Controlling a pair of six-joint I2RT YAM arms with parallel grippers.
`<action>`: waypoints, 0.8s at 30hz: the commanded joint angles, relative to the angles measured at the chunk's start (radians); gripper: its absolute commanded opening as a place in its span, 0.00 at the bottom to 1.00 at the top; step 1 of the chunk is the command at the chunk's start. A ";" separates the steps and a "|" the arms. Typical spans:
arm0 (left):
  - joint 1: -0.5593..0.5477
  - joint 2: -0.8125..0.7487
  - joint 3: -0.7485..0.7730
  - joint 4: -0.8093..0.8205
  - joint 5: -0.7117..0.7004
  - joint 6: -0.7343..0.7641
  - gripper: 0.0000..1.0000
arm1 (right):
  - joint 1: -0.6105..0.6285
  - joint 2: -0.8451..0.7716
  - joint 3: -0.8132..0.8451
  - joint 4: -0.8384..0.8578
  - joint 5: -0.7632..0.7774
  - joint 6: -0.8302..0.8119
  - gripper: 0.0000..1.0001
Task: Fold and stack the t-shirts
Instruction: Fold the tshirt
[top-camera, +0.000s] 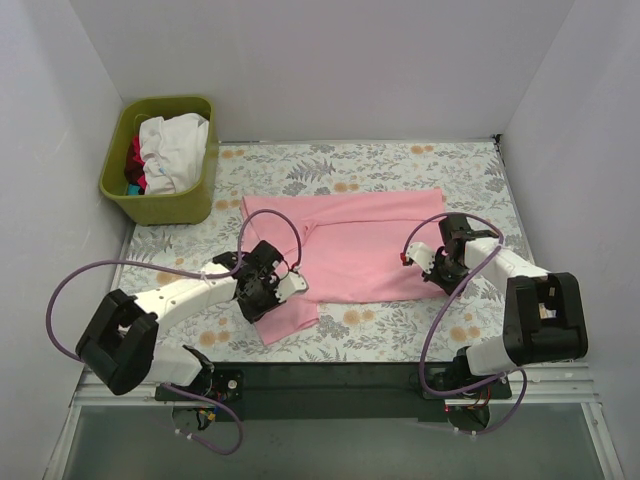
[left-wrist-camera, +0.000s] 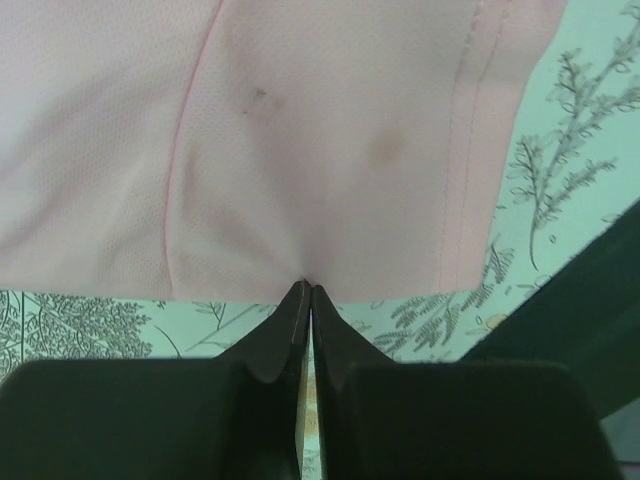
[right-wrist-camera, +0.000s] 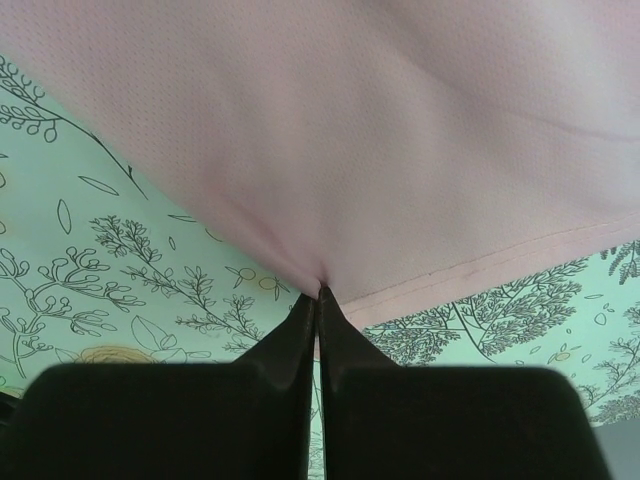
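Where the table (top-camera: 400, 330) runs into its far left corner, a green bin (top-camera: 165, 208) stands with bundled clothes (top-camera: 175, 150) heaped inside, a white piece on top and bits of red and blue showing beside it. Just right of the bin, and apart from it, a pink t-shirt (top-camera: 350, 245) lies spread over the flowered middle of the table, mostly flat, with one flap reaching toward the near edge on the left.

The left hand (top-camera: 292, 286) sits low over that flap. From its own camera the pink t-shirt (left-wrist-camera: 330, 140) fills the upper part of the view, and the fingers (left-wrist-camera: 290, 330) of the left hand (left-wrist-camera: 307, 290) are pressed together on the cloth's edge, which puckers right at the tips.

Further right, the right hand (top-camera: 412, 258) rests at the shirt's right side. Seen from its wrist, the right hand (right-wrist-camera: 320, 292) has its fingers (right-wrist-camera: 300, 330) closed tight, pinching the pink t-shirt (right-wrist-camera: 350, 130) at a stitched hem, with the fabric drawn into a small peak there and the flowered table (right-wrist-camera: 100, 260) showing beneath.
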 joint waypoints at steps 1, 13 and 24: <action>-0.009 -0.075 0.056 -0.109 0.059 -0.007 0.00 | -0.001 -0.044 0.028 -0.020 -0.003 0.002 0.01; 0.043 -0.214 0.188 -0.246 0.062 -0.011 0.00 | -0.034 -0.147 0.070 -0.105 -0.003 -0.035 0.01; 0.275 0.006 0.424 -0.180 0.134 0.077 0.00 | -0.081 0.057 0.352 -0.169 -0.038 -0.049 0.01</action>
